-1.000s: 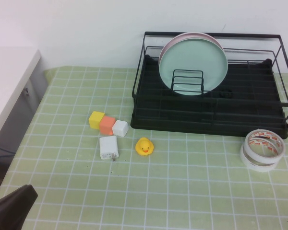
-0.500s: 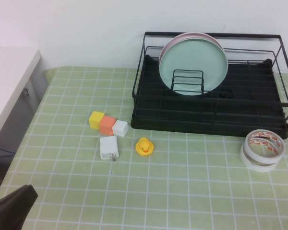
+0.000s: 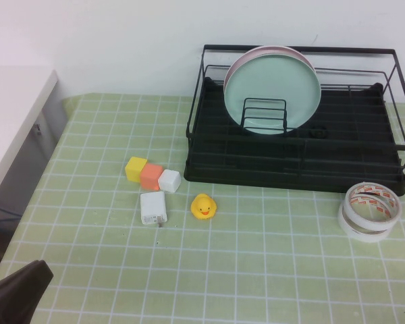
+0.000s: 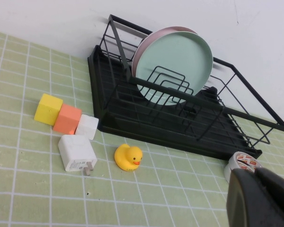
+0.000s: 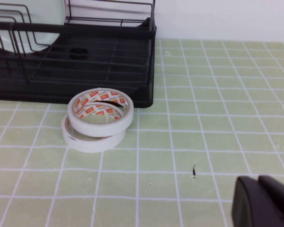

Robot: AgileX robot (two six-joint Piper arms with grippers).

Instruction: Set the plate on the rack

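Observation:
The mint-green plate [image 3: 272, 90] stands upright on edge in the black wire rack [image 3: 293, 162], leaning against a pale pink plate [image 3: 256, 55] behind it, with wire dividers in front. It also shows in the left wrist view [image 4: 175, 68]. My left gripper [image 4: 255, 177] is shut and empty, high over the table's near left corner [image 3: 17, 293], far from the rack. My right gripper [image 5: 258, 182] is shut and empty, over the table to the right of the rack; it is outside the high view.
Two stacked tape rolls [image 3: 369, 210] lie in front of the rack's right end. Yellow, orange and white cubes [image 3: 152, 175] and a white charger [image 3: 152, 207] lie left of the rack, and a yellow rubber duck [image 3: 202, 206] in front of its left end. A white counter [image 3: 10, 115] borders the left.

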